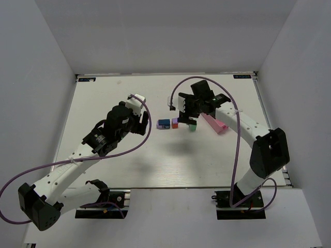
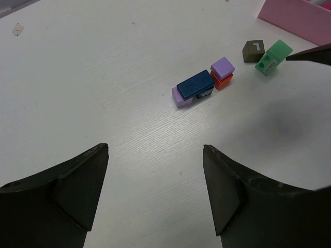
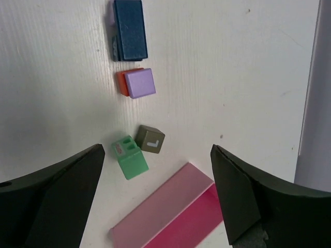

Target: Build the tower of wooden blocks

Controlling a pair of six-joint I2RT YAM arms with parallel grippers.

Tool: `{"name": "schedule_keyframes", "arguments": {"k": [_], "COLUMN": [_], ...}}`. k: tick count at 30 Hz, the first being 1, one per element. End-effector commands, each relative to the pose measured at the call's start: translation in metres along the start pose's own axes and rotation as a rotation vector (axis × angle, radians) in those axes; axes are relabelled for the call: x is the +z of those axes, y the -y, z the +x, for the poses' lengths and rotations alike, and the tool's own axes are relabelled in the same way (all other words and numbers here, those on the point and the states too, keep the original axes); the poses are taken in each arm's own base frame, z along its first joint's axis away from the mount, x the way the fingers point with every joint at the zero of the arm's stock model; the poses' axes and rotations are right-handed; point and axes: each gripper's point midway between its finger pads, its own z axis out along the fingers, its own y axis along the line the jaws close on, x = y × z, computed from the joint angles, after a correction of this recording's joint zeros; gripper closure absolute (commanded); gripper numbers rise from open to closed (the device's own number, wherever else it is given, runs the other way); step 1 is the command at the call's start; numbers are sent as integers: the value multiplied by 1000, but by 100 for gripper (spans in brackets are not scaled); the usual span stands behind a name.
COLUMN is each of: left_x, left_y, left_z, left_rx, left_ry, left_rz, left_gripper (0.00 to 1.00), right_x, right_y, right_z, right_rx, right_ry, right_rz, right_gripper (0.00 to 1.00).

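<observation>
Wood blocks (image 1: 175,123) lie in a short row on the white desk (image 1: 119,155), a little far of its middle, and none of them is held. The right fingers (image 3: 57,196) hang over the right end of that row, spread wide with nothing between them. Below the gap, in the right wrist view, a green block (image 3: 130,157) lies askew near 1 fingertip. An olive-brown cube (image 3: 150,138) with a pale mark on its top face sits just beside the green block. Just right of these 2 pieces is the pink tray (image 3: 165,212), set at a slant to the row.

Left of the green block stands a lilac cube (image 3: 140,82) stacked on a red block (image 3: 122,82). Just beside that pair, at the row's left end, a blue brick (image 2: 195,84) rests on a lilac block (image 2: 179,97) whose end pokes out from under it. That makes 2 stacks, each 2 pieces high.

The left fingers (image 2: 77,191) also stand wide apart and grip nothing. They hover over bare desk to the left of the row, apart from every block. At the right edge of the left wrist view, a dark tip of the right fingers shows just right of the green block. A purple cable (image 1: 238,150) loops along each arm.
</observation>
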Motion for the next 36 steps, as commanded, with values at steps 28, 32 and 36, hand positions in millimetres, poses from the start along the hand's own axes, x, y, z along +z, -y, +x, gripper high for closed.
{"name": "schedule_keyframes", "arguments": {"k": [28, 32, 36], "left_x": [-5, -5, -3], "left_y": [-2, -2, -4], "left_z": [-12, -12, -9], "left_rx": [-22, -22, -20], "left_ry": [48, 48, 39], "left_rz": [-4, -4, -14], "left_gripper": [16, 16, 16], "right_x": [-67, -52, -30], "right_y": [37, 30, 26], "right_z": [4, 11, 24], "right_rx": [489, 703, 830], "right_ry": [234, 98, -1], "right_rz": [331, 215, 157], "right_gripper": [16, 66, 78]}}
